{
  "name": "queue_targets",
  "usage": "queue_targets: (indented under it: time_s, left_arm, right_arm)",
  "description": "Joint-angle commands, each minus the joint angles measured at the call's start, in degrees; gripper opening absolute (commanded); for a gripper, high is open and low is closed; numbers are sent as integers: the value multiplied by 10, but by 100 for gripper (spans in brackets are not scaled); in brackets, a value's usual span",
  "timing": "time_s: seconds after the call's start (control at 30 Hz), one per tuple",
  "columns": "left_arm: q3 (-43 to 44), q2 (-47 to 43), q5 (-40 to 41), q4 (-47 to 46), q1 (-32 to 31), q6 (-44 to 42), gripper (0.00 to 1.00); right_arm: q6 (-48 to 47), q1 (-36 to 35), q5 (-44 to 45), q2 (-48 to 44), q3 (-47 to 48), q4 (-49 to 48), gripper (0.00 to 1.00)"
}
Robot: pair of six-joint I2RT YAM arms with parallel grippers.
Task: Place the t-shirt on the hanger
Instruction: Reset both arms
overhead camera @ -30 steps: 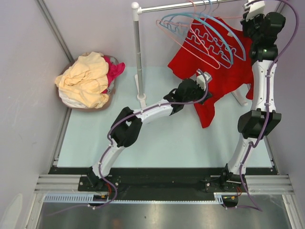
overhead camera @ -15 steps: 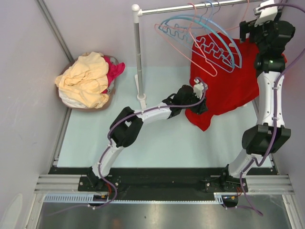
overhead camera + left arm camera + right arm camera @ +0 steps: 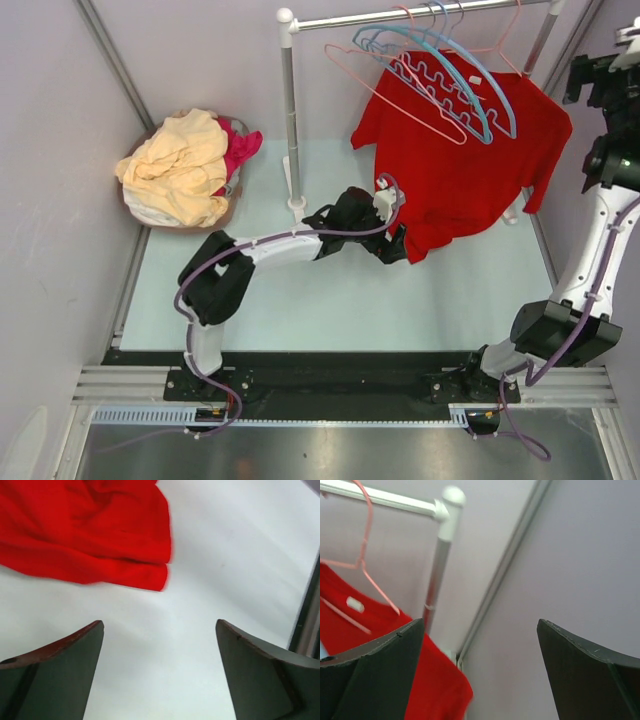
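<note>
Both sets of jaws spread wide, gripping nothing. The bright red cloth t-shirt (image 3: 90, 535) sits at 11 o'clock from the left jaws, 8 o'clock from the right jaws.

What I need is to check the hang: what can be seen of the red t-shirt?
The red t-shirt is plain, short-sleeved soft cloth with a white neck label. It hangs spread wide on a salmon-pink hanger hooked over the rack rail, next to blue hangers. Its lower hem bunches in folds at the table; contact is unclear. The open left gripper is near that hem without touching; the open right gripper is clear of it.
</note>
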State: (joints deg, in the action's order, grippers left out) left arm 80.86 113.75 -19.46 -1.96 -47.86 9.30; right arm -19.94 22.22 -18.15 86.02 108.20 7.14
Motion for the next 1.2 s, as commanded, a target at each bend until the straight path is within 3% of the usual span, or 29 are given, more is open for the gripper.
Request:
queue_targets:
  time_s: [0.0, 0.13, 0.23, 0.37, 0.5, 0.57, 0.6, 0.67, 0.83, 0.97, 1.17]
  left_arm:
    - [-53, -93, -19, -9, 12, -29, 100]
    - [-119, -189, -47, 15, 26, -39, 100]
    - [-155, -286, -36, 84, 36, -60, 100]
    - [-132, -390, -35, 216, 75, -90, 100]
    - [-135, -489, -72, 302, 205, -144, 100]
    - [-114, -503, -30, 404, 227, -157, 100]
    - [-100, -509, 28, 437, 233, -160, 100]
    - [-103, -545, 69, 481, 244, -159, 100]
    - [-177, -647, 87, 499, 330, -177, 100]
    - [-211, -704, 119, 517, 372, -188, 100]
    - [-211, -743, 148, 521, 391, -192, 100]
  right_arm:
    - [50, 77, -88, -39, 2, 59, 100]
    - [98, 180, -211, -84, -14, 132, 100]
    - [111, 251, -298, -131, -47, 216, 100]
    - [44, 283, -364, -189, -122, 370, 100]
    - [-67, 279, -405, -245, -207, 507, 100]
    - [-100, 249, -397, -269, -244, 564, 100]
    - [-106, 231, -372, -276, -257, 574, 100]
    - [-92, 147, -336, -292, -306, 575, 100]
    - [10, -120, -178, -310, -409, 487, 100]
    - [45, -266, -79, -312, -438, 454, 100]
    - [19, -305, -55, -328, -437, 458, 100]
